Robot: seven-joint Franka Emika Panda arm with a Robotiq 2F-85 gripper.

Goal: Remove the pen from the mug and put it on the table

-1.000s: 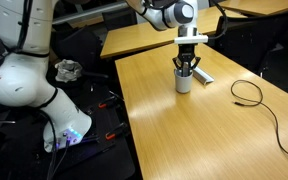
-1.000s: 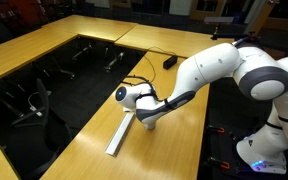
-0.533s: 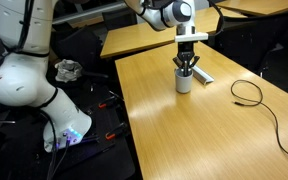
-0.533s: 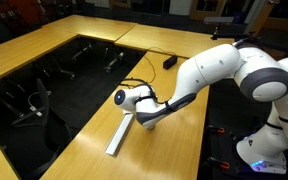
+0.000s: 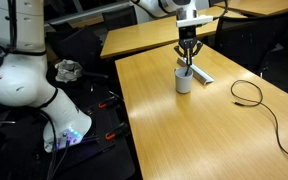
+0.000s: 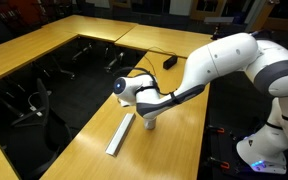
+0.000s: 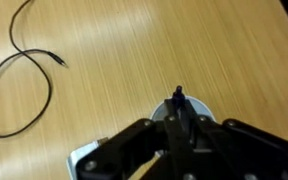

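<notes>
The small white mug [image 5: 184, 81] stands upright on the light-brown wooden table [image 5: 189, 135]. My gripper [image 5: 189, 60] hangs straight above the mug, shut on the thin dark pen [image 5: 189, 68], whose lower end still reaches the mug's mouth. In the wrist view the pen [image 7: 180, 95] sticks out between the shut fingers [image 7: 179, 125], with the mug's white rim [image 7: 204, 110] behind them. In an exterior view the gripper [image 6: 145, 104] is above the mug [image 6: 150, 123], which the arm partly hides.
A long white flat bar [image 6: 120, 134] lies beside the mug, also seen in an exterior view [image 5: 203, 76]. A looped black cable [image 5: 247, 92] lies on the table further off, also in the wrist view [image 7: 22, 72]. Table edge and floor clutter lie beyond [image 5: 94, 100].
My gripper has risen from mug level to above the mug, lifting the pen partly out. The mug has stayed in place.
</notes>
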